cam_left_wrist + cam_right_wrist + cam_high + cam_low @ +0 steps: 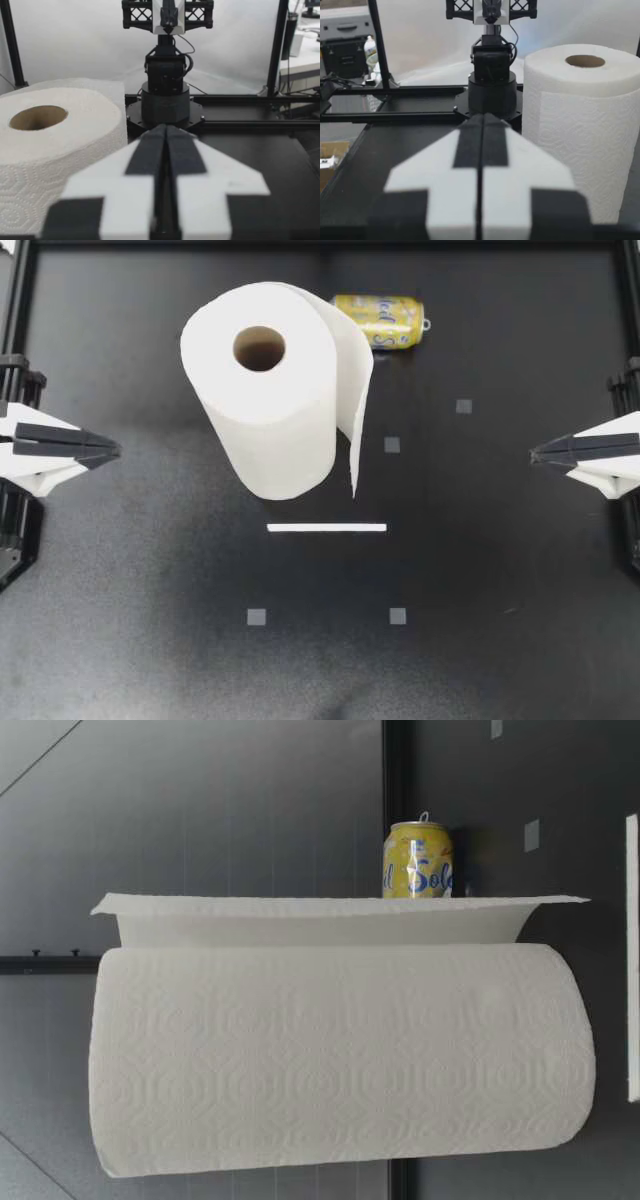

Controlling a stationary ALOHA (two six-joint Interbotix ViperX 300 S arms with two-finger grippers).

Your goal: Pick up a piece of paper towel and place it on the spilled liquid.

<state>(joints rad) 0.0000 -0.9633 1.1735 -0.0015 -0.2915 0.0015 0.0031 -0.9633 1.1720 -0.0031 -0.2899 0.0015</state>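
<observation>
A white paper towel roll (265, 390) stands upright near the table's middle, a loose sheet (358, 410) hanging off its right side. The roll also fills the low view (340, 1055), with the loose sheet (320, 915) above it in the picture. A yellow can (380, 320) lies on its side behind the roll; in the low view the can (418, 860) shows beyond the sheet. No spilled liquid is visible. My left gripper (112, 449) rests shut at the left edge, my right gripper (535, 453) shut at the right edge, both holding nothing. The roll (55, 145) sits beside my left gripper (165, 131), and the roll (580, 125) beside my right gripper (482, 117).
A thin white strip (327, 528) lies on the black table in front of the roll. Small grey squares (392, 445) mark the surface. Black frame rails (320, 245) border the table. The opposite arm's base (167, 97) stands across the table.
</observation>
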